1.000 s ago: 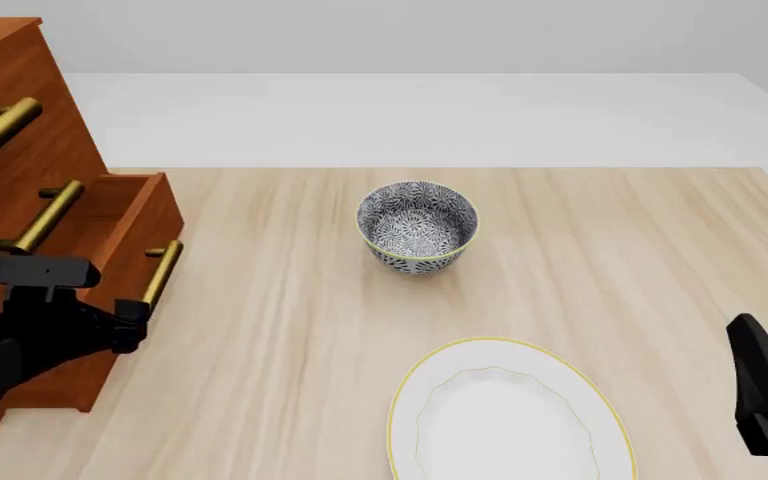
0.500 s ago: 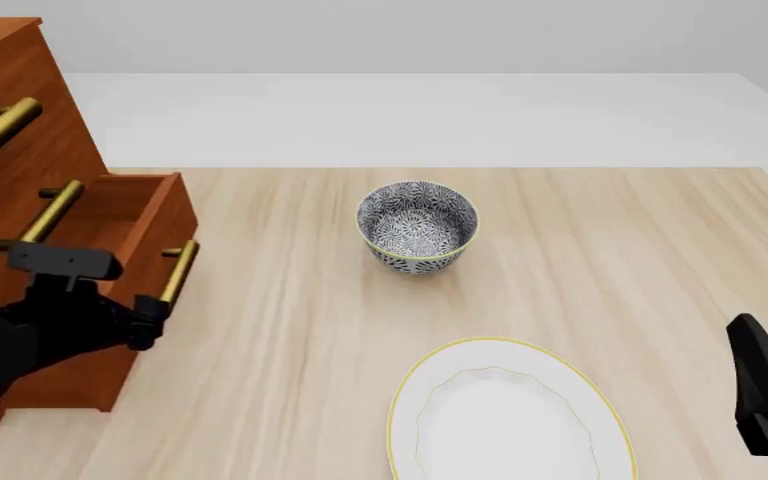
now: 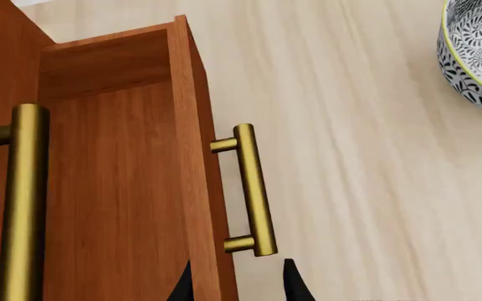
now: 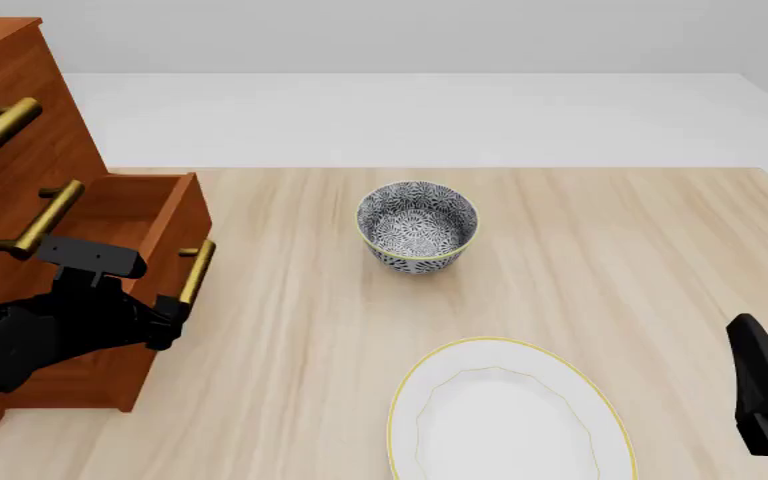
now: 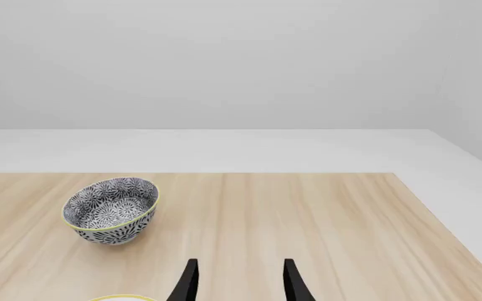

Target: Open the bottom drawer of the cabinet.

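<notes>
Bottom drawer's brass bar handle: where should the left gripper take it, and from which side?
Grip the brass bar handle mid-bar, between its two posts, coming from the table side of the reddish-brown bottom drawer front. The bar stands clear of the wood, so the left gripper fingers can straddle it crosswise.

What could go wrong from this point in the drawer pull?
1. The left gripper sits at the near end of the bottom drawer's brass handle, not its middle; an off-centre pull could skew the drawer or let the fingers slip off the bar.
2. The drawer already stands well out of the cabinet; pulling much further might draw it right out.
3. The patterned bowl stands ahead along the pull direction, though with a clear gap now.
</notes>
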Available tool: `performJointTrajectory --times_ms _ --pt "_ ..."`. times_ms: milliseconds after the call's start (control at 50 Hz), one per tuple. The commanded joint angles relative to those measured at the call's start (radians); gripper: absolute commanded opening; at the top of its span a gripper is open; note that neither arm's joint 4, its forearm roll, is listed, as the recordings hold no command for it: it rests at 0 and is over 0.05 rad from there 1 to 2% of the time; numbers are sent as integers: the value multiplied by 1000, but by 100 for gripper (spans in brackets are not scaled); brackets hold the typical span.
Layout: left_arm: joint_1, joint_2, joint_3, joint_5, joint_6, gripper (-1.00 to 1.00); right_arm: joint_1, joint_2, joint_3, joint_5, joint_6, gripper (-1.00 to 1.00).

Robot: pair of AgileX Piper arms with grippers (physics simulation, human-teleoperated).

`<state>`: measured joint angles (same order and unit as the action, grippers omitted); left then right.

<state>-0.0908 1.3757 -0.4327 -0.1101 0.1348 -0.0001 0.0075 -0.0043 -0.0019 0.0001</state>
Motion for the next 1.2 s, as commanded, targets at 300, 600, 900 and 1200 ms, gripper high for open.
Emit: performJointTrajectory --times_ms 300,600,900,1200 --pt "-90 15 -29 25 -47 100 0 0 0 0 0 100" --pt "-130 17 -49 41 -54 100 0 0 0 0 0 100" --pt "-169 -2 -70 66 -72 100 0 0 0 0 0 100" --pt "-227 -13 -80 85 -92 100 0 0 0 0 0 100"
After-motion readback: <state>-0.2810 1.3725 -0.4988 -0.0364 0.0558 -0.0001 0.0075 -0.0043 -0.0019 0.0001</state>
